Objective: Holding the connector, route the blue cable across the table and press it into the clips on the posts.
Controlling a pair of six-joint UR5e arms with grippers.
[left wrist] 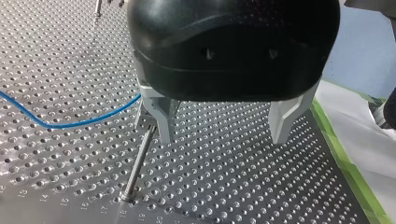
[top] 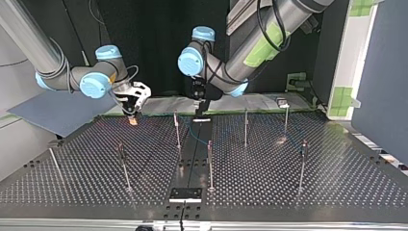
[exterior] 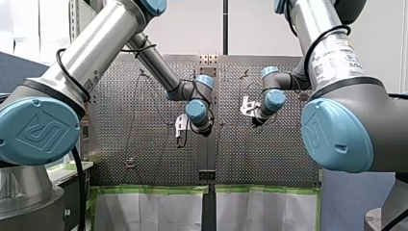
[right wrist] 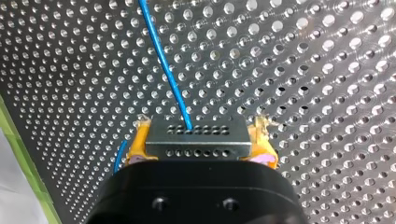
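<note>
My right gripper (right wrist: 201, 150) is shut on the metal connector (right wrist: 196, 135), gripped between its yellow pads (right wrist: 138, 142). The blue cable (right wrist: 163, 60) runs from the connector away over the perforated table (right wrist: 303, 70). At the top view's left, my right gripper (top: 132, 117) hangs low over the table's far edge. My left gripper (left wrist: 223, 139) stands open with nothing between its pale metal fingers (left wrist: 161, 119); one finger is right above a thin post (left wrist: 137, 163), and the blue cable (left wrist: 70, 122) curves past it. In the top view my left gripper (top: 199, 109) is at the far middle, above the cable (top: 194, 132).
Several thin upright posts (top: 210, 163) stand spread over the table (top: 337, 183). A black plate (top: 185, 194) lies at its near middle edge. Green tape (left wrist: 348, 168) and a white sheet (left wrist: 369, 135) border the table beside my left gripper. A grey board (top: 53, 113) lies at the top view's left.
</note>
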